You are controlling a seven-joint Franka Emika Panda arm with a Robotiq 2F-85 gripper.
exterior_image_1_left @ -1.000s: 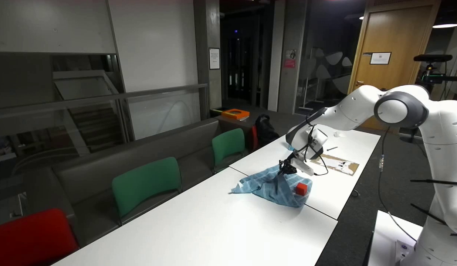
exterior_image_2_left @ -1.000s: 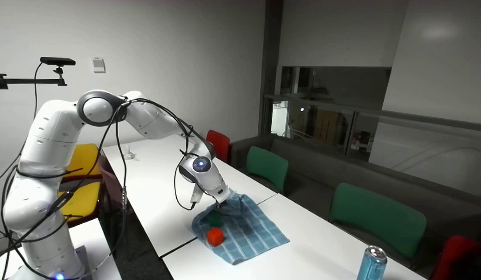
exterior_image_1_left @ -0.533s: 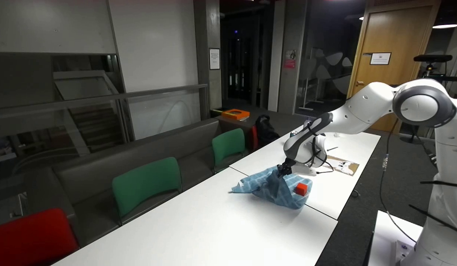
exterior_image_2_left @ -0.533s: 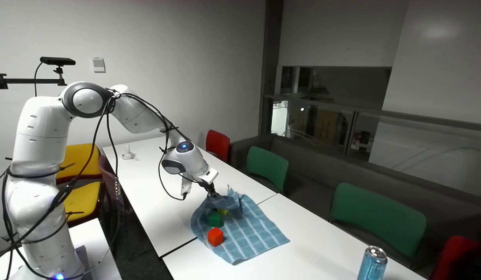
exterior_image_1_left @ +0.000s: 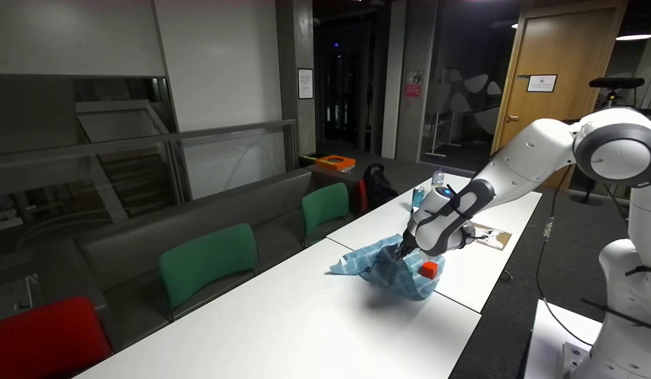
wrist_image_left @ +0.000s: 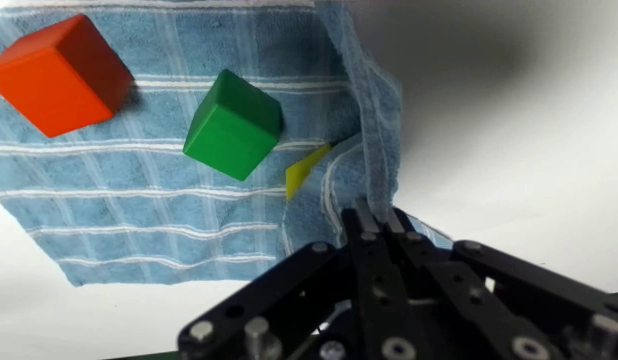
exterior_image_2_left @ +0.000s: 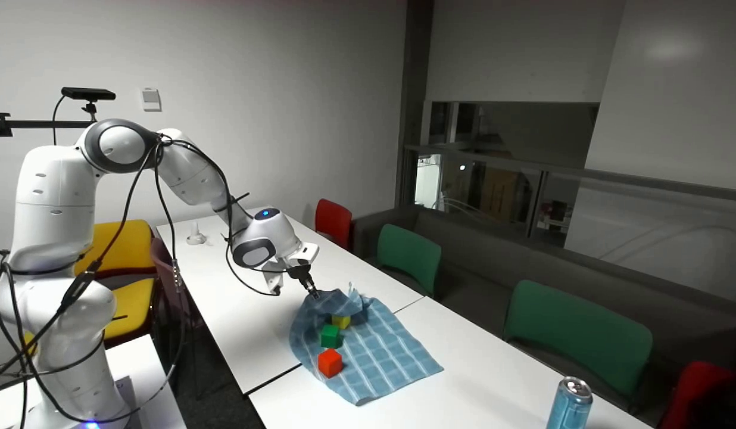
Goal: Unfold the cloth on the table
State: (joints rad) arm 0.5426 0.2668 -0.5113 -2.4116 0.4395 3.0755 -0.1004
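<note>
The teal-blue checked cloth [exterior_image_2_left: 392,357] lies on the white table [exterior_image_2_left: 475,381], with its far edge lifted and folded over; it also shows in an exterior view [exterior_image_1_left: 378,271]. My gripper [wrist_image_left: 380,216] is shut on that cloth edge and holds it above the table, seen also in both exterior views [exterior_image_2_left: 313,292] [exterior_image_1_left: 398,255]. In the wrist view a flap hangs from the fingers and the flat part of the cloth [wrist_image_left: 139,212] spreads to the left. A red cube [wrist_image_left: 64,80], a green cube [wrist_image_left: 234,125] and a yellow cube [wrist_image_left: 300,172], partly covered by the flap, sit on the cloth.
A blue can [exterior_image_2_left: 570,405] stands on the table; a can [exterior_image_1_left: 417,196] and a bottle [exterior_image_1_left: 437,177] stand beyond the arm. A cardboard piece [exterior_image_1_left: 493,237] lies near the table edge. Green chairs [exterior_image_2_left: 576,325] line one side. A seam [exterior_image_2_left: 273,378] crosses the table.
The gripper has tilted and drawn back with the cloth edge, lifting it. The flap has opened, so the green cube shows fully and the yellow cube has come into view.
</note>
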